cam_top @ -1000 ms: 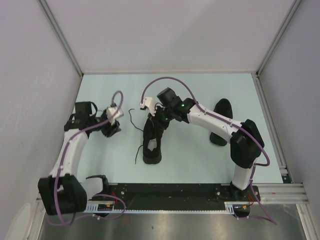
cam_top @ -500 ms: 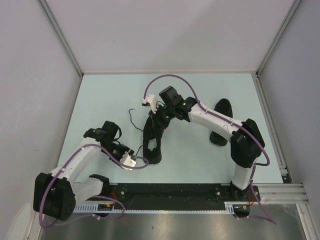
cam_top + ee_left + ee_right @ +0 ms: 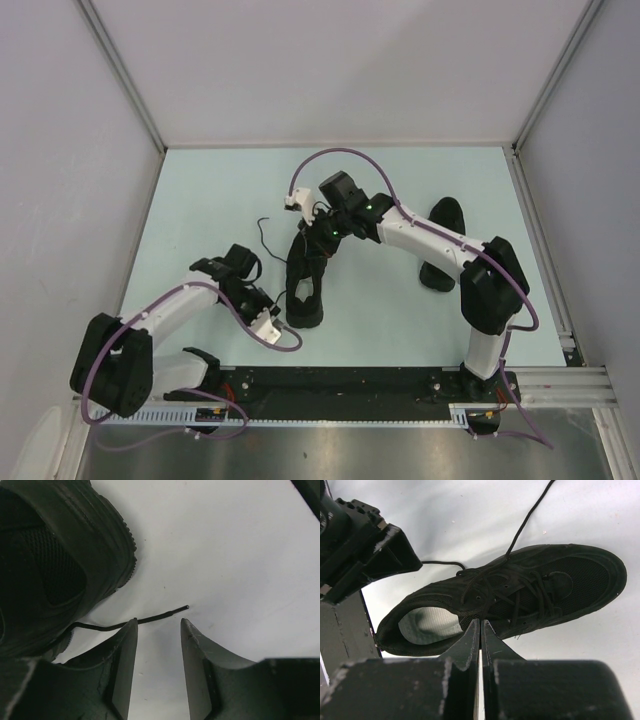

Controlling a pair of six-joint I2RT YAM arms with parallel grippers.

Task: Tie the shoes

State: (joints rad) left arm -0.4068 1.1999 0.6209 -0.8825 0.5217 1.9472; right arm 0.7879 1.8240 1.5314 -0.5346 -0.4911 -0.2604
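The left arm (image 3: 160, 308) and right arm (image 3: 425, 238) are built of white links joined by black joints, with a purple cable (image 3: 340, 152) run along each. Green lights (image 3: 368, 210) are shown on the right one. Dark, scuffed fingers (image 3: 124, 665) are carried by the left gripper (image 3: 159, 625) and right gripper (image 3: 480, 625).

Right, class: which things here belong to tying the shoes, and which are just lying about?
In the job: black low-top lace-up sneaker; its thin black loose lace end; left tool; right tool; second black shoe, off to the right.
Lying about: nothing.
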